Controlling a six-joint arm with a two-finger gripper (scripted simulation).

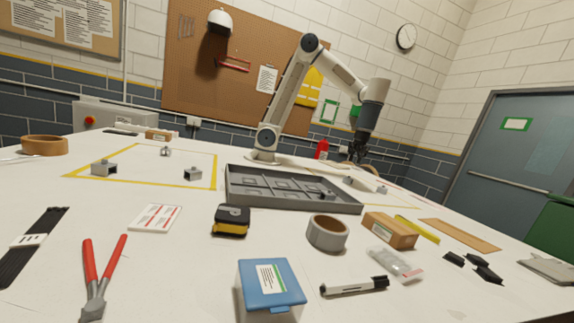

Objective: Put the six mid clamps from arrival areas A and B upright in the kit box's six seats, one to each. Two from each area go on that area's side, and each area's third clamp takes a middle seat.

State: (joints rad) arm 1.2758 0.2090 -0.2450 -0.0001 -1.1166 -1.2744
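My gripper (357, 157) hangs open and empty above the far right part of the table, over the right-hand arrival area where two small grey mid clamps (348, 180) (381, 189) sit. The grey kit box (287, 188) lies in the middle of the table, with one clamp (327, 194) standing in a seat near its right front corner. In the yellow-taped arrival area on the left, three more clamps (103, 168) (192, 173) (165, 151) rest apart from each other.
Behind the work stand the arm's base (265, 154), a red bottle (321, 149) and the pegboard wall. In front of the kit box lie a tape measure (231, 220), a tape roll (327, 232), a cardboard box (389, 230), a blue box (270, 283) and red-handled pliers (96, 273).
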